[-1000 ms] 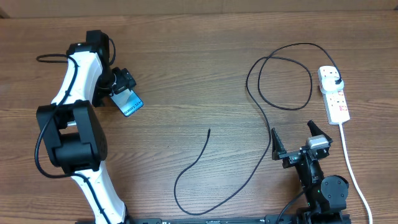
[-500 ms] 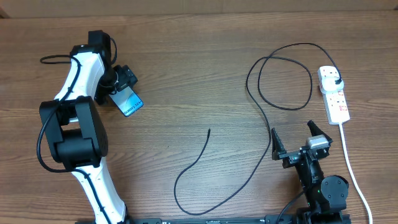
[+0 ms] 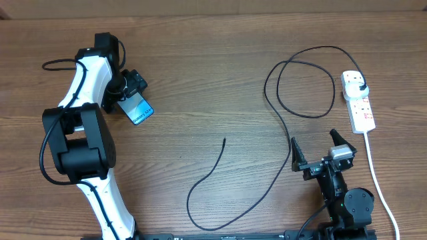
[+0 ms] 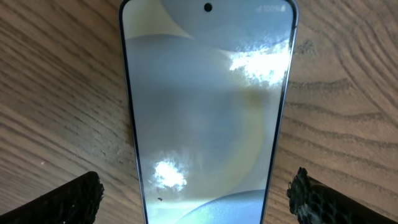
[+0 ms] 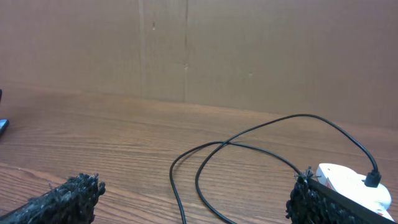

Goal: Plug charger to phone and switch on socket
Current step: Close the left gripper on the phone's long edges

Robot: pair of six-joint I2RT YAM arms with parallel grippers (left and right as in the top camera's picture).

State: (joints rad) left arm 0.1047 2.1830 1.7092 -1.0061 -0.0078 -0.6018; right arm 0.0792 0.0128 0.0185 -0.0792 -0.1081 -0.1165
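The phone [image 3: 138, 109] lies flat on the table at the left with its cyan screen up. My left gripper [image 3: 128, 97] hangs open over its far end. In the left wrist view the phone [image 4: 208, 106] fills the gap and the fingertips [image 4: 69, 200] stand clear of both its long edges. The charger [image 3: 188, 203] is a thin black cable. Its connector tip [image 3: 224, 141] lies loose mid-table and its black plug [image 3: 361, 87] sits in the white socket [image 3: 360, 110] at the right. My right gripper [image 3: 316, 151] is open and empty, near the front edge, left of the socket. The right wrist view shows the cable [image 5: 171, 173] and the socket [image 5: 348, 182] ahead.
The socket's thick white cord [image 3: 377, 175] runs toward the front edge beside my right arm. The charger cable makes a wide loop [image 3: 333, 85] left of the socket. A cardboard wall [image 5: 186, 50] stands along the table's far side.
The left gripper has shifted slightly over the phone's end. The phone, the cable and the right arm have not moved.
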